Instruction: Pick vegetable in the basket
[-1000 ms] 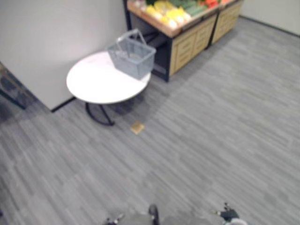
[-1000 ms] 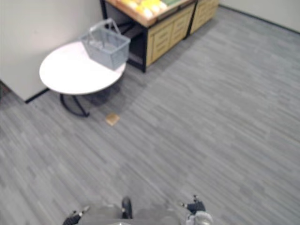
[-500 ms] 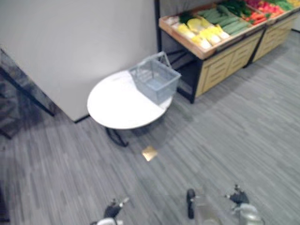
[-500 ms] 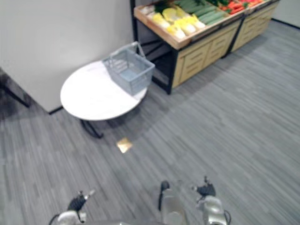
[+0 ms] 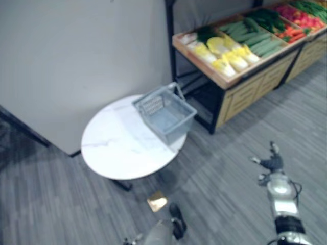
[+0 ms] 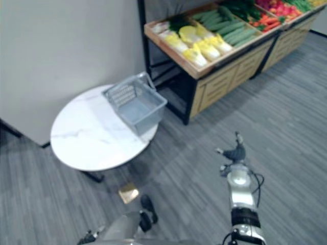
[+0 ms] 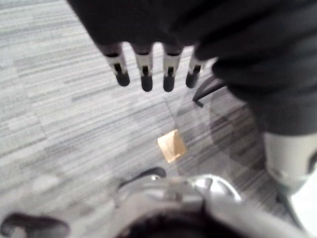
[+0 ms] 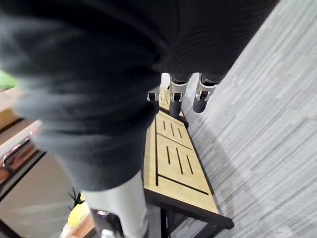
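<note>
Right hand [image 5: 271, 162] is raised with fingers loose and spread, holding nothing, well to the right of the basket [image 5: 171, 125] and over bare floor. Left hand [image 7: 144, 69] hangs low with fingers straight, also empty, over the floor near a small tan patch [image 7: 172, 146] that lies nearer the robot than the basket. Basket sits empty on the round white table [image 5: 110, 148], at the table edge nearest the produce stand [image 5: 245, 87]. Vegetables lie on that stand just beyond the basket: yellow ones [image 5: 230, 60] closest, green ones [image 5: 253, 38] next, red ones [image 5: 299, 15] farthest. Step looks like the approach, with nothing picked yet. Next move likely calls for closing in on the stand, reaching the right hand to a vegetable near the basket, curling round it, then carrying it across into the basket.
</note>
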